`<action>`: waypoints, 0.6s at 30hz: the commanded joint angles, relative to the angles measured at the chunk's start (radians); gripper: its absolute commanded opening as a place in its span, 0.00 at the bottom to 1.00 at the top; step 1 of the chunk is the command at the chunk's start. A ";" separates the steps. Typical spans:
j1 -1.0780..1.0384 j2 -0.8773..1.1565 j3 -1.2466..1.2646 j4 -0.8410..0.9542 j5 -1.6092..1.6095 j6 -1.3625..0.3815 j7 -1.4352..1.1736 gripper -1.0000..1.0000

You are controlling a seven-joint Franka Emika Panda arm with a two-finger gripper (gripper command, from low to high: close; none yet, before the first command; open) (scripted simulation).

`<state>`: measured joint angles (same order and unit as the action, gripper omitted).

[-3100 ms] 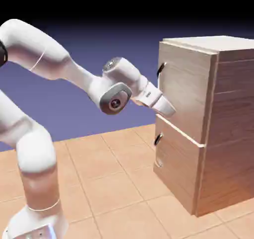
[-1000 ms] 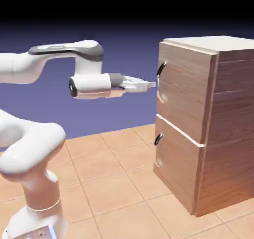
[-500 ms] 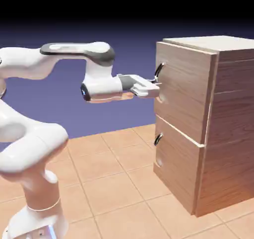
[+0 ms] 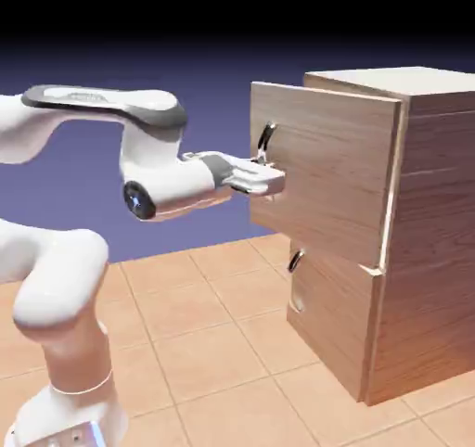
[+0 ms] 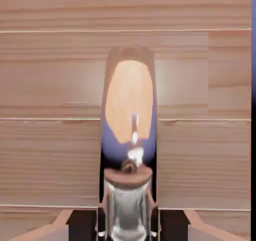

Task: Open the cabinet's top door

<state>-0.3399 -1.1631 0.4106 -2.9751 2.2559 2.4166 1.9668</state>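
The light-brown wood-grain cabinet [image 4: 436, 250] stands at the exterior view's right. Its top door [image 4: 325, 176] is swung partly outward, with its free edge toward the exterior view's left. The door's dark curved handle [image 4: 266, 139] sits near that edge. My gripper [image 4: 271, 174] reaches in level from the left and is shut on the handle. In the hand view the shiny handle [image 5: 129, 110] fills the middle, in front of the door's wood [image 5: 50, 150]. It runs down between the two fingertips of the gripper [image 5: 127, 225] at the bottom edge.
The lower panel [image 4: 329, 315] stays flush with the cabinet and bears its own dark handle [image 4: 295, 261]. The cabinet rests on a tan tiled floor [image 4: 204, 343]. My white arm [image 4: 56, 250] rises along the exterior view's left.
The gripper closed in on the top door's handle and then pulled back to the left. The door has swung out from the cabinet front with it.
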 commanded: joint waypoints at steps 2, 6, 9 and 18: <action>0.010 -0.023 -0.065 -0.026 -0.087 -0.046 0.024 0.00; 0.012 -0.059 -0.198 -0.065 -0.261 -0.141 0.060 0.00; -0.004 -0.073 -0.299 -0.082 -0.391 -0.221 0.079 0.00; -0.073 -0.002 -0.621 -0.050 -0.778 -0.499 0.078 0.00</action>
<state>-0.4126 -1.1650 -0.2108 -3.0256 1.4785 1.9189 2.0446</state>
